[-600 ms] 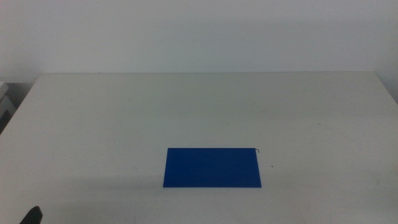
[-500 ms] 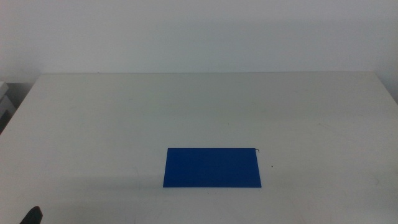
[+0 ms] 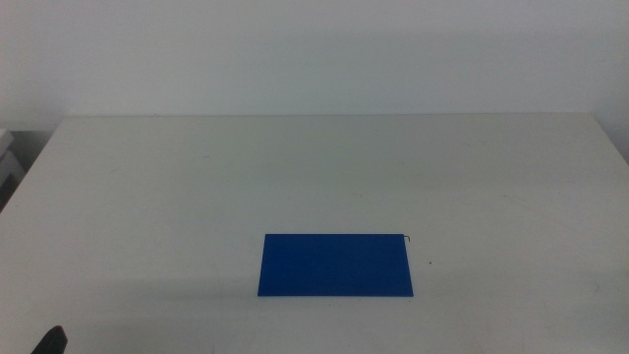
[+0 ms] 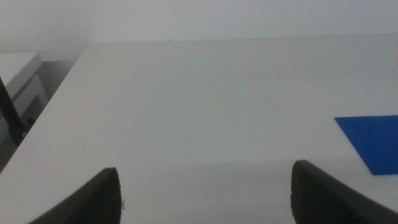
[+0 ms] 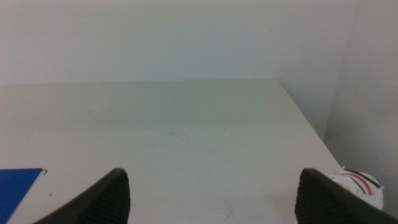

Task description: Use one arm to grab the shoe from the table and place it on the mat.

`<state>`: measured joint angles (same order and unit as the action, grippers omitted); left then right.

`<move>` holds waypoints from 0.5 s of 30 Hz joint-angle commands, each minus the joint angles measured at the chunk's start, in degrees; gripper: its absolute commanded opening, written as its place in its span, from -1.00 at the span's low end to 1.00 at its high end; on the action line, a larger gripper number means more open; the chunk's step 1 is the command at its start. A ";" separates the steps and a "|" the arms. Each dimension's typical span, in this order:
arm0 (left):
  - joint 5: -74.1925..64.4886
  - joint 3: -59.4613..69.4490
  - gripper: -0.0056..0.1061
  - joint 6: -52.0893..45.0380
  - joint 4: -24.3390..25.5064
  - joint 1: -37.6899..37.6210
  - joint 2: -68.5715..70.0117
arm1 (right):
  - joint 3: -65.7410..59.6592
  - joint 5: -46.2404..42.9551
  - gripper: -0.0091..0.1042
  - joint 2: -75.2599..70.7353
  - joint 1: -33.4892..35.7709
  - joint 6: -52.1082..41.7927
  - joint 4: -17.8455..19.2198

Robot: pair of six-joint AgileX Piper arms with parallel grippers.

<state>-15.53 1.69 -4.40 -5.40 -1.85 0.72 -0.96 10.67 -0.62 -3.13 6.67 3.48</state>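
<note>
The blue mat [image 3: 336,265] lies flat on the off-white table [image 3: 295,167], slightly toward the front. It is bare. The shoe is out of the middle view. Only a white part of it with red and black straps [image 5: 359,184] shows in the right wrist view, by the table's right edge, partly behind one jaw. My right gripper [image 5: 212,173] is open and empty, well above the table, with a corner of the mat [image 5: 17,190] off to one side. My left gripper [image 4: 205,171] is open and empty; its tip shows at the bottom left of the middle view [image 3: 51,341]. The mat's corner [image 4: 373,142] also shows in its wrist view.
A white cabinet [image 3: 8,162] stands beside the table's left edge and also shows in the left wrist view [image 4: 18,81]. A plain white wall runs behind the table's far edge.
</note>
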 commanded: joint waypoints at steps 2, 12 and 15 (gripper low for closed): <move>4.58 0.40 0.78 0.31 -0.45 -0.24 0.74 | 5.65 -0.29 0.78 1.95 -0.04 -0.03 -0.16; 4.58 0.40 0.78 0.31 -0.45 -0.24 0.74 | 16.65 1.70 0.78 18.31 -0.04 12.45 -0.97; 4.58 0.40 0.78 0.31 -0.45 -0.24 0.74 | 21.45 5.38 0.78 23.20 -0.04 20.74 -1.07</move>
<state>-15.53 1.69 -4.40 -5.40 -1.85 0.72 16.35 17.98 19.92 -3.13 23.42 2.16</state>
